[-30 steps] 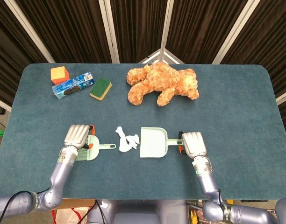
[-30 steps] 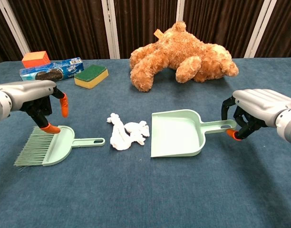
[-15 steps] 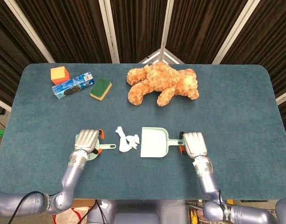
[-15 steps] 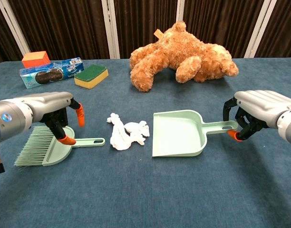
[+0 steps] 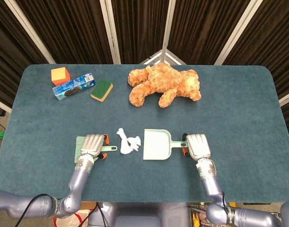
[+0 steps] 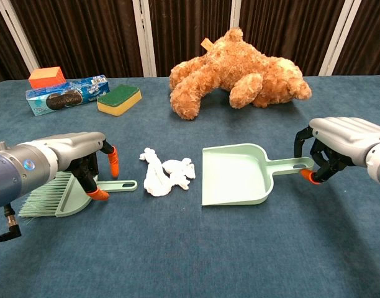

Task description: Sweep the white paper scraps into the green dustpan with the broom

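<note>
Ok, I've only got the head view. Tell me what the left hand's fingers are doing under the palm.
Observer: In the chest view the left hand has its fingers apart, one orange tip down at the broom handle, another raised. No grip.
Operator: Now the right hand.
Observer: The right hand has its fingers curled round the end of the green dustpan handle, above and below it.
Operator: Check the pan's front lip.
Observer: It lies flat on the table.

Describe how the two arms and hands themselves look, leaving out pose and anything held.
Both arms are rounded, metallic blue-grey tubes. The left hand and right hand have pale silver-grey ribbed backs, black inner parts and orange fingertips. A small teal round mark sits on the left forearm, and a black cable hangs beneath it.
</note>
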`<state>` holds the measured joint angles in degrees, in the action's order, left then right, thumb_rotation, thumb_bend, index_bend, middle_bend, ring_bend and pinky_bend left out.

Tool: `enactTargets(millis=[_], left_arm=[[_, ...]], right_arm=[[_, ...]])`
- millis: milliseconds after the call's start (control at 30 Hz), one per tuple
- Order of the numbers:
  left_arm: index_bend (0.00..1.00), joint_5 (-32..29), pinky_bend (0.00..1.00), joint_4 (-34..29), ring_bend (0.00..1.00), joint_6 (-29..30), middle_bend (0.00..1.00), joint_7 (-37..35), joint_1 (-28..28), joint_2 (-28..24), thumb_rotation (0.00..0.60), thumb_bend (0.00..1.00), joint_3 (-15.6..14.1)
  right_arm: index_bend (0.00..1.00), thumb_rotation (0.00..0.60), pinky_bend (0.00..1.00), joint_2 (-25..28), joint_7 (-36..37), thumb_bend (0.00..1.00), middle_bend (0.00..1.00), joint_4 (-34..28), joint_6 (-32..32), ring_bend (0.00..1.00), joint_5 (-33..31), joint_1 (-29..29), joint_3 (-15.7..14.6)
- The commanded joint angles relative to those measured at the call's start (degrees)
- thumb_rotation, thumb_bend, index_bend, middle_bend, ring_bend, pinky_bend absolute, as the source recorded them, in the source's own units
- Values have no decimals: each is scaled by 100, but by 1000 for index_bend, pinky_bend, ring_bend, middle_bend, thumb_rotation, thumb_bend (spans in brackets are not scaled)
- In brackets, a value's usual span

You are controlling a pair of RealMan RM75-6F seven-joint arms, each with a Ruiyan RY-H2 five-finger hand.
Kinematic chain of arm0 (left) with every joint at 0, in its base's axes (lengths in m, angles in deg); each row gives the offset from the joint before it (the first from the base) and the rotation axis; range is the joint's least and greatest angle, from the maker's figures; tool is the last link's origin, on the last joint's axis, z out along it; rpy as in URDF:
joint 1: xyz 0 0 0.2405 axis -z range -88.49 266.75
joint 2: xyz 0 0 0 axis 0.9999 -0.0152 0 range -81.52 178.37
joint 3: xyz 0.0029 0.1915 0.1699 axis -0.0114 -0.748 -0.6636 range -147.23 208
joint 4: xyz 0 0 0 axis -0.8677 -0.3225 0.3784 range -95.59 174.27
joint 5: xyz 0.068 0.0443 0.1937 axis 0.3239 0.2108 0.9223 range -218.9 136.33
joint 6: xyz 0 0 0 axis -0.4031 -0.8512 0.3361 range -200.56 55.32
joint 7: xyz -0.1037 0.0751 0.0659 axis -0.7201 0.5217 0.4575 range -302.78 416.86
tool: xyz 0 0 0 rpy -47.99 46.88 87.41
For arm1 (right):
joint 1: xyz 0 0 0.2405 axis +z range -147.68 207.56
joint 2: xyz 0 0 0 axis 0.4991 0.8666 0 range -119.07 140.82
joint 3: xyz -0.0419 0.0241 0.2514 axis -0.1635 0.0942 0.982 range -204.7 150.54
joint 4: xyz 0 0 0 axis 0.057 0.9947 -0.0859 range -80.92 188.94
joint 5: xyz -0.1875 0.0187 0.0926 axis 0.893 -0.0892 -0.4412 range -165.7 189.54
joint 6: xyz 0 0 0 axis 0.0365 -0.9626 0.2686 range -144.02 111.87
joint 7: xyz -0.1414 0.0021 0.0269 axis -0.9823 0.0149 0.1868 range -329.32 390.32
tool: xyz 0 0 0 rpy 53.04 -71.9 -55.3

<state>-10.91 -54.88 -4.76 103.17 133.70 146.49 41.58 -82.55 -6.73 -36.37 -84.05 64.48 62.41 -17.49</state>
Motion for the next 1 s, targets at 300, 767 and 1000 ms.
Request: enactTargets(millis=[300,767,1000], left_arm=[[452,-53,991,206,987,77,1000,40,35,124,600,371,-52],[710,-3,1000,256,1000,150,1000,-84,-24,170,600,605,-49],[760,310,1000,188,1000,285,1000,-458,-121,159,600,630,102]], right_arm=[[588,600,795,-100,8,455,820,142,45,797,-87,40,21],[591,600,795,-24,94,457,820,151,65,797,-77,14,-2],[591,600,795,22,89,458,820,63,21,797,-48,-10,-32]])
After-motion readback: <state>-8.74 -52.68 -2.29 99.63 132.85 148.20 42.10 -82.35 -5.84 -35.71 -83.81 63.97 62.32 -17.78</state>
